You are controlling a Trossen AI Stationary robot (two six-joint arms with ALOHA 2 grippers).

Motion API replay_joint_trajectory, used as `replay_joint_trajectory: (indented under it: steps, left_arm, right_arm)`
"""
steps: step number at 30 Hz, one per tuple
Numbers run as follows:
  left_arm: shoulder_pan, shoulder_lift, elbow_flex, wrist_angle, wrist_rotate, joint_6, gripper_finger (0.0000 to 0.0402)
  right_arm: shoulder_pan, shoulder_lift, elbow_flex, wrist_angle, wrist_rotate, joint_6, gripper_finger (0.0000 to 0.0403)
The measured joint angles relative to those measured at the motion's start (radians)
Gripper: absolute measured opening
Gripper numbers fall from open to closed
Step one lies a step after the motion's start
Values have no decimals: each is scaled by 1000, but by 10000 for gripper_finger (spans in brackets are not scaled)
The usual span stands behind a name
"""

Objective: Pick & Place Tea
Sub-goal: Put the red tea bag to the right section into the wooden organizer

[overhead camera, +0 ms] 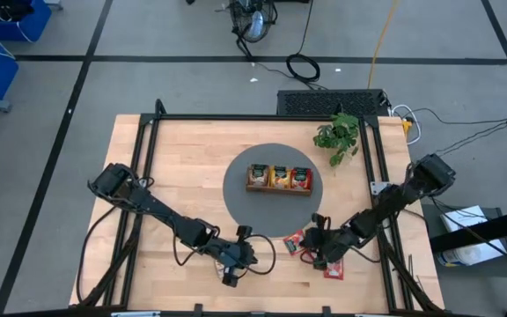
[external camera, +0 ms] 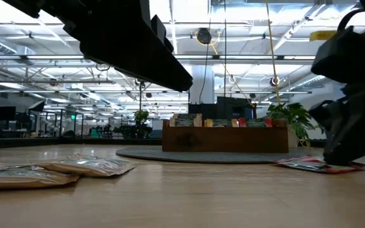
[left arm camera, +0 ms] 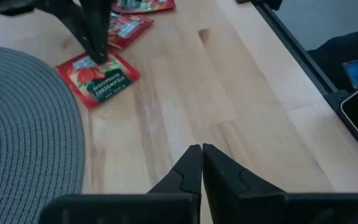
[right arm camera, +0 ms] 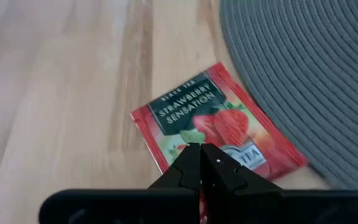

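Note:
A red tea sachet (right arm camera: 219, 124) lies flat on the wood beside the grey round mat (overhead camera: 236, 198). My right gripper (right arm camera: 201, 149) is shut with its tips down at this sachet (left arm camera: 98, 78). More red sachets (left arm camera: 126, 28) lie just beyond it toward the table's right. My left gripper (left arm camera: 201, 149) is shut over bare wood near the front edge, pointing toward the red sachets and touching nothing. The wooden tray (overhead camera: 278, 179) stands on the mat with sachets in its compartments. In the low view, two pale sachets (external camera: 87, 166) lie flat on the table. My right gripper sets its shut fingertips (left arm camera: 97, 55) on the red sachet's edge (right arm camera: 185, 144), on the side away from the mat. The fingers come slanting down from the table's right. Nothing is pinched between them. The sachet stays flat on the table.
A green plant (overhead camera: 337, 136) stands at the far right corner. Another red sachet (overhead camera: 333, 269) lies near the front right, under my right arm. The table's black frame rail (left arm camera: 291, 43) runs along the right edge. Bare wood lies between my two grippers.

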Motion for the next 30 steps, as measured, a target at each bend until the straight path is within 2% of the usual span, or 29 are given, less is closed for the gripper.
replay_joint_trajectory:
  steps: [5,9,15,18,21,25,28,30]
  left_arm:
    - [0,15,0,4,14,-21,21]
    - [0,50,0,40,74,-26,21]
    - [18,95,1,123,106,-24,21]
    - [38,116,1,116,186,-57,21]
    - [50,132,0,130,194,-73,21]
    - [59,150,0,211,161,-34,21]
    - [62,167,0,280,127,6,21]
    - [63,175,0,299,125,10,21]
  right_arm:
    - [-66,104,3,187,-94,-67,0]
    - [-120,150,2,311,-186,-80,0]
    - [-132,160,-1,382,-188,-82,0]
    - [-127,163,-2,495,-223,-168,0]
    - [-116,146,0,588,-263,-245,0]
    - [-104,79,-1,549,-248,-342,0]
    - [-114,17,1,391,-160,-353,0]
    - [-132,11,0,287,-111,-292,0]
